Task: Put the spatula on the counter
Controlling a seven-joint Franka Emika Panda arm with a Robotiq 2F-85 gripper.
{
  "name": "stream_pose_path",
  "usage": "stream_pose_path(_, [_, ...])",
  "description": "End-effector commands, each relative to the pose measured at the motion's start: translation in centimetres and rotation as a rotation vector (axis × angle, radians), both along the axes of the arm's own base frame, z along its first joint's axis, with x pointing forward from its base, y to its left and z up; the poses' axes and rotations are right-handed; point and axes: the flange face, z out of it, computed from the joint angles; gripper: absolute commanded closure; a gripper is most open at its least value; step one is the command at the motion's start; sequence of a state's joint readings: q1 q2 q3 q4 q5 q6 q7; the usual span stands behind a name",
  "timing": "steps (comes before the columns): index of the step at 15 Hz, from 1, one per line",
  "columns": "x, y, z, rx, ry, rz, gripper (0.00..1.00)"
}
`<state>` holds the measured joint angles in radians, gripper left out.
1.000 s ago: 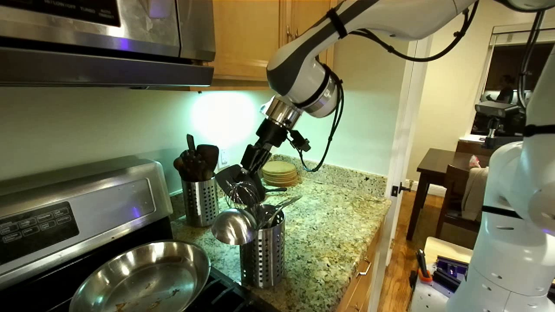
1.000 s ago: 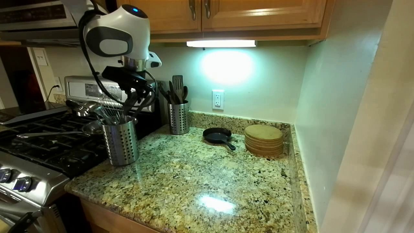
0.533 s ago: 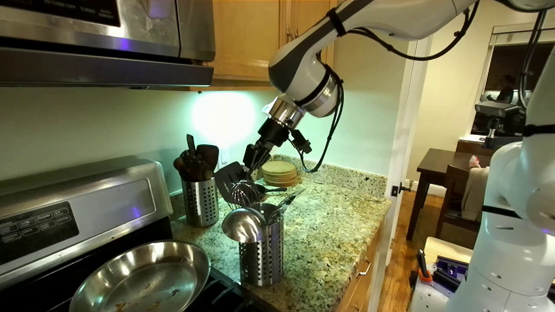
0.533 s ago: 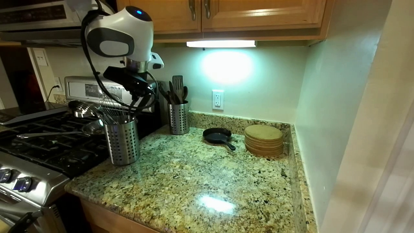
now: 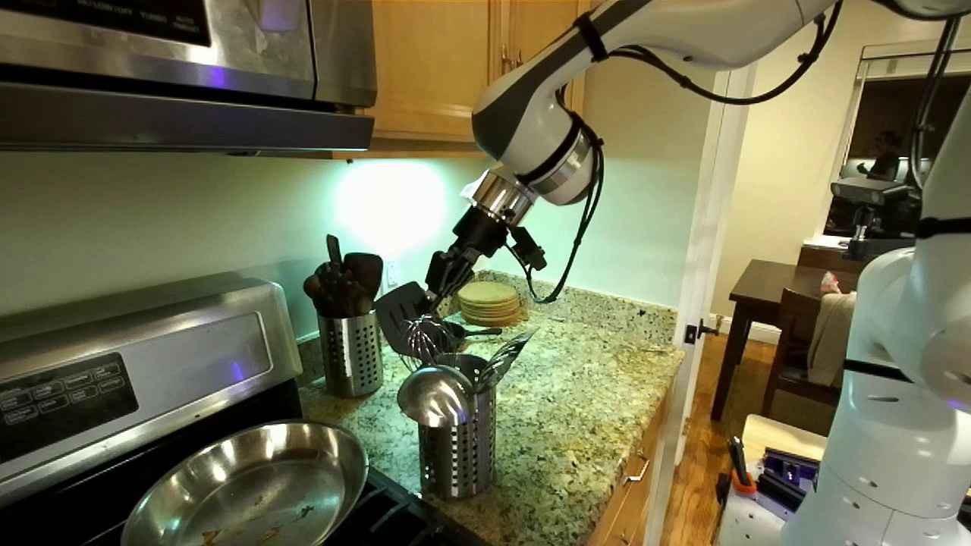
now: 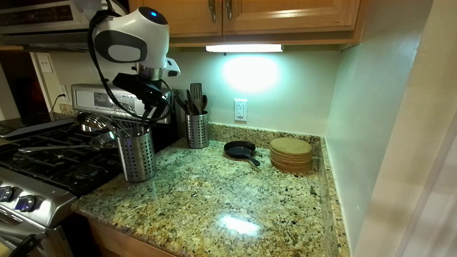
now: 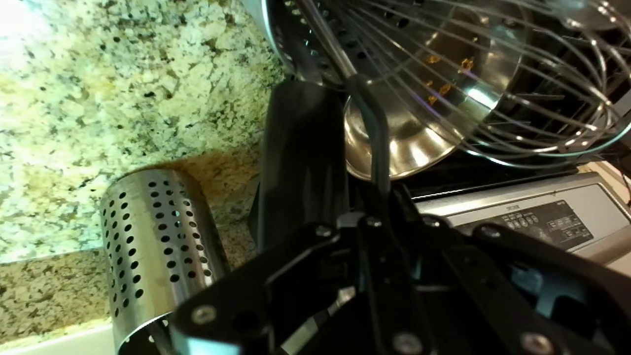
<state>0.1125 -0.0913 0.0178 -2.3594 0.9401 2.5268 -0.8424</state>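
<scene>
The hand [image 5: 441,292] seems clamped on the spatula [image 5: 398,312] above the counter [image 5: 576,402].

Front holder [image 6: 138,164] stands on counter [image 6: 210,196] beside stove [image 6: 60,171].

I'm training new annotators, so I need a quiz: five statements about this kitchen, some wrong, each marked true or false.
1. The black broad-headed spatula lies flat on the speckled tan granite counter. False: the spatula's head is raised above the counter, by the black fingers.
2. A steel wire whisk rises from a perforated steel cylinder. True.
3. The small round black skillet sits on the stack of round tan discs. False: the skillet rests on the counter, beside the stack.
4. The round steel frying pan is on the stainless steel stove. True.
5. The long white under-cabinet light is off. False: the light is glowing.
</scene>
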Motion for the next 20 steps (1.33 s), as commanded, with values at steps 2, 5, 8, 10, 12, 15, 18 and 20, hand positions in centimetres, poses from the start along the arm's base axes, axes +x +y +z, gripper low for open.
stream_pose_path(2, [-2.7, 0.3, 0.6, 0.015, -0.012, 0.024, 0.91])
stream_pose_path(5, [-3.8, 0.8, 0.9, 0.012, -0.011, 0.030, 0.92])
stream_pose_path(8, [-4.8, 1.4, 1.4, 0.007, -0.025, 0.040, 0.92])
stream_pose_path(10, [-5.4, 1.6, 1.8, 0.004, -0.037, 0.044, 0.92])
stream_pose_path(12, [-6.1, 1.6, 2.3, 0.003, -0.053, 0.044, 0.92])
stream_pose_path(15, [-6.9, 1.4, 3.6, -0.001, -0.089, 0.038, 0.91])
stream_pose_path(18, [-7.6, 1.2, 5.2, -0.011, -0.135, 0.030, 0.92])
stream_pose_path(20, [-8.1, 1.0, 6.4, -0.014, -0.168, 0.023, 0.92])
